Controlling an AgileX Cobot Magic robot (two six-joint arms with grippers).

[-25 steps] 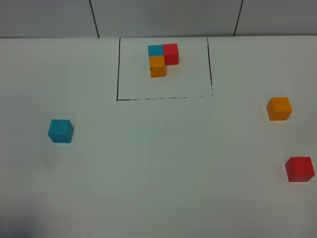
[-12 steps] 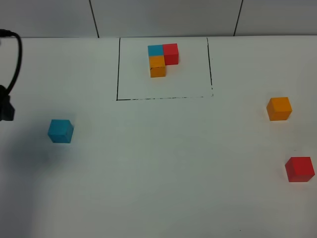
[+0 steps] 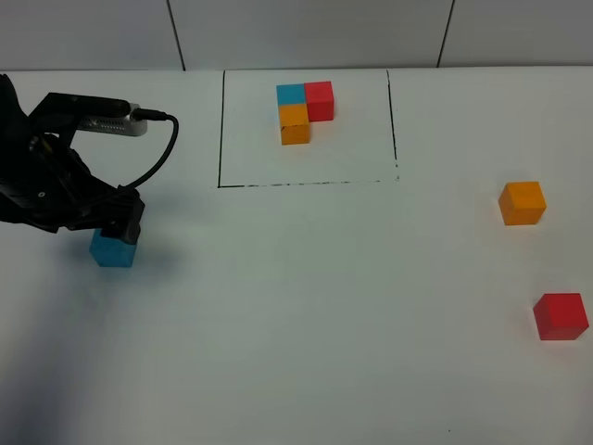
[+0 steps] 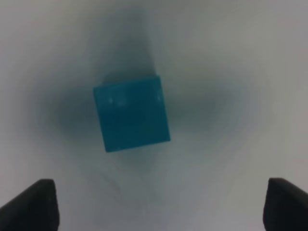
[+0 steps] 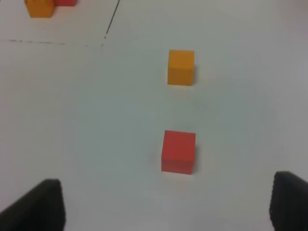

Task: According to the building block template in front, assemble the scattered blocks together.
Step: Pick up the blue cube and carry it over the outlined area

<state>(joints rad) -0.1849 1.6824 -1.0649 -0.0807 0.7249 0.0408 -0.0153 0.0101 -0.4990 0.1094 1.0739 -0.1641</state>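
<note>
The template (image 3: 303, 109), an L of joined blue, red and orange cubes, sits inside the black-outlined box at the back; part of it shows in the right wrist view (image 5: 44, 6). The teal-blue block (image 3: 113, 251) lies at the left, directly under my left gripper (image 3: 119, 227). In the left wrist view the block (image 4: 131, 114) lies between and beyond the wide-open fingertips (image 4: 41, 199). The orange block (image 3: 523, 203) and red block (image 3: 561, 316) lie at the right, also in the right wrist view, orange (image 5: 181, 67) and red (image 5: 178, 151). My right gripper (image 5: 166, 204) is open, short of them.
A black outline (image 3: 220, 139) frames the template area on the white table (image 3: 306, 306). The left arm's black cable (image 3: 157, 153) loops above the table. A wall with dark seams runs along the back.
My left arm has come in from the left edge and now hovers over the teal-blue block. The blocks and template have not moved.
</note>
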